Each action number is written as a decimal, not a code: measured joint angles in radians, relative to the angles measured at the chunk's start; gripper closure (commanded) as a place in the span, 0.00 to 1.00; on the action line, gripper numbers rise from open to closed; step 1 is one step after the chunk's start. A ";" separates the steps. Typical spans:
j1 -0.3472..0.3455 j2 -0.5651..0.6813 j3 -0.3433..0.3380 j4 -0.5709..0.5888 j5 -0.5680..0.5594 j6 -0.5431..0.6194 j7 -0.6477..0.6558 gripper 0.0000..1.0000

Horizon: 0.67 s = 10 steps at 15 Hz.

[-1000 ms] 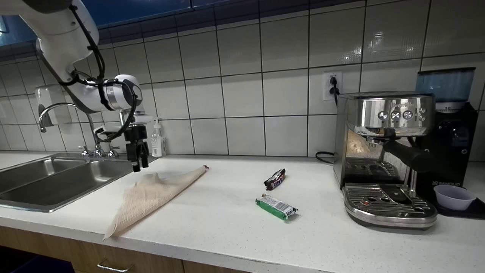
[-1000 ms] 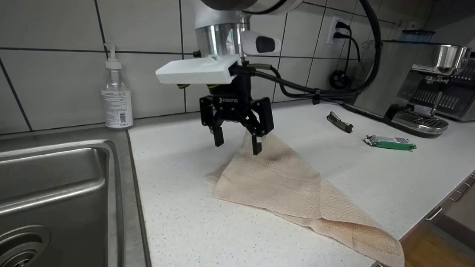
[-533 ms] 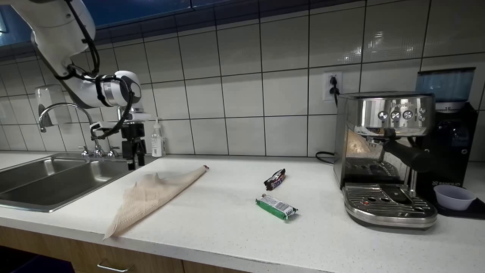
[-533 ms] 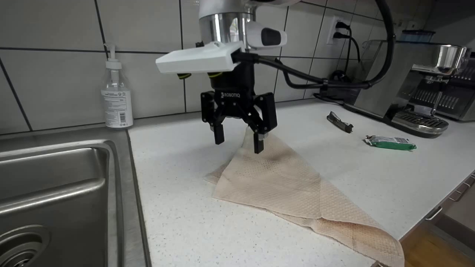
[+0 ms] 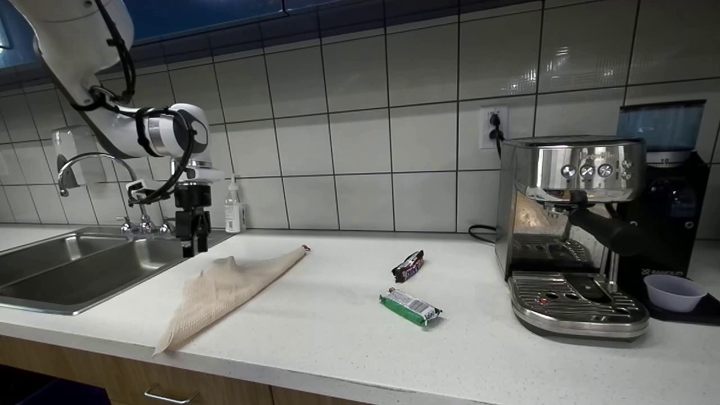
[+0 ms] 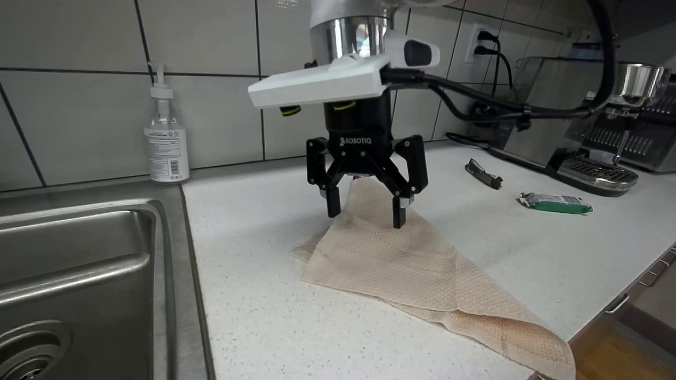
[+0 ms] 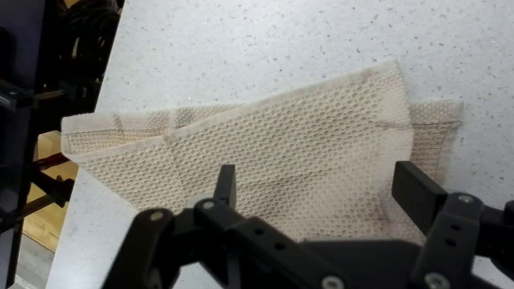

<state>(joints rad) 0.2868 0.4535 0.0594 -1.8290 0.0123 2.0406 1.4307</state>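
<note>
A beige, dimpled cloth (image 6: 417,269) lies loosely folded on the white counter, and one end reaches the front edge. At its far end a small dark red bit (image 5: 305,248) shows; most of whatever it belongs to is hidden. My black gripper (image 6: 366,214) hangs above the cloth, pointing down, its jaws wide apart. From the wrist view, the cloth (image 7: 281,140) spreads below and between the fingertips of the gripper (image 7: 315,178), with nothing held. In an exterior view the gripper (image 5: 194,247) appears just left of the cloth's raised fold, beside the sink.
A steel sink (image 6: 179,295) borders the counter, with a soap bottle (image 6: 166,142) behind. Farther along lie a dark wrapped bar (image 5: 408,266) and a green-and-white wrapped bar (image 5: 410,307). A coffee machine (image 5: 574,169), a grinder (image 5: 664,214) and a pale cup (image 5: 675,292) stand beyond.
The open gripper has shifted, leftward in one exterior view and rightward in the other, and now sits at about the same height over the cloth. Cloth and wrapped bars have stayed put.
</note>
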 measured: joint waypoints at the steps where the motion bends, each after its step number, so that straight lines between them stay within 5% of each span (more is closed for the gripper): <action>1: -0.001 -0.011 0.000 -0.018 0.000 -0.003 -0.021 0.00; 10: -0.023 -0.123 0.007 -0.201 0.004 -0.011 -0.249 0.00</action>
<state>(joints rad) 0.2638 0.3301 0.0661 -2.0300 0.0162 2.0296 1.1814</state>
